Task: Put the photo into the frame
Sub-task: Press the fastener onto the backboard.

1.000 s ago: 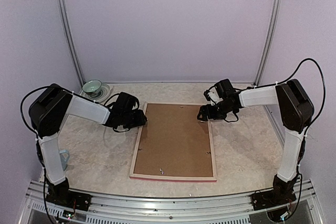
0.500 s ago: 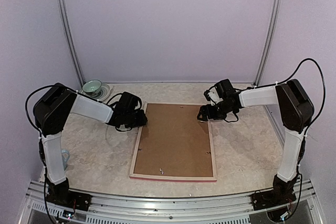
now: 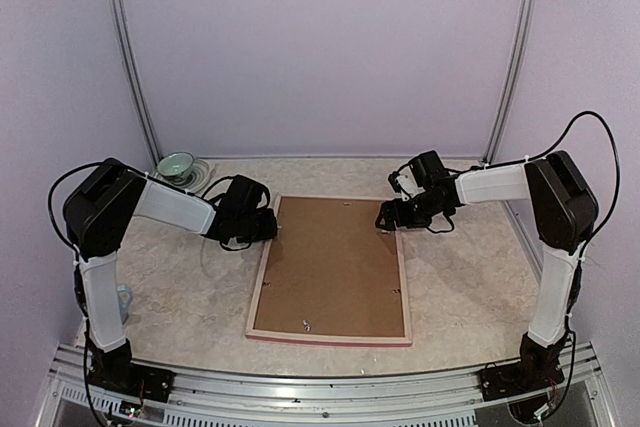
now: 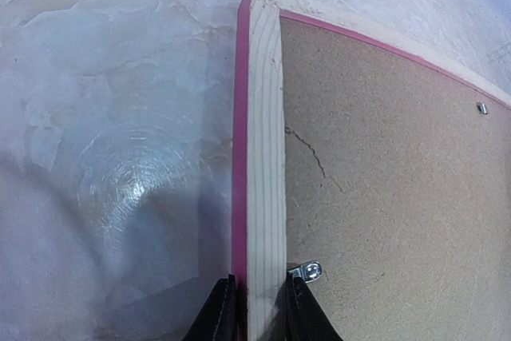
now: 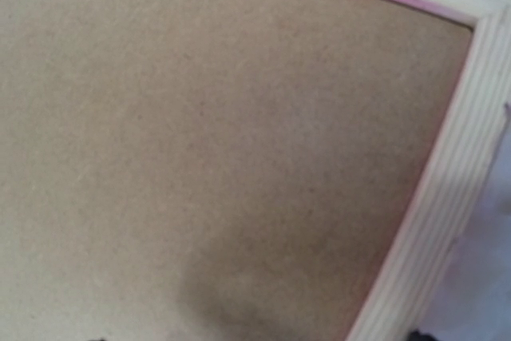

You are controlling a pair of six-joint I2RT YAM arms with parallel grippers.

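The left arm reaches low to the right; the left gripper clamps the left rail of the frame near its upper-left corner. The frame lies flat at table centre, backing board up, long axis bottom to top. The right arm folds leftward, the right gripper spread wide over the upper-right corner.

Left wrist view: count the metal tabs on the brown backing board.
2. One tab sits at the bottom of the view, against the wooden rail of the frame. The other is at the right edge, near the adjoining rail. More may lie outside this view.
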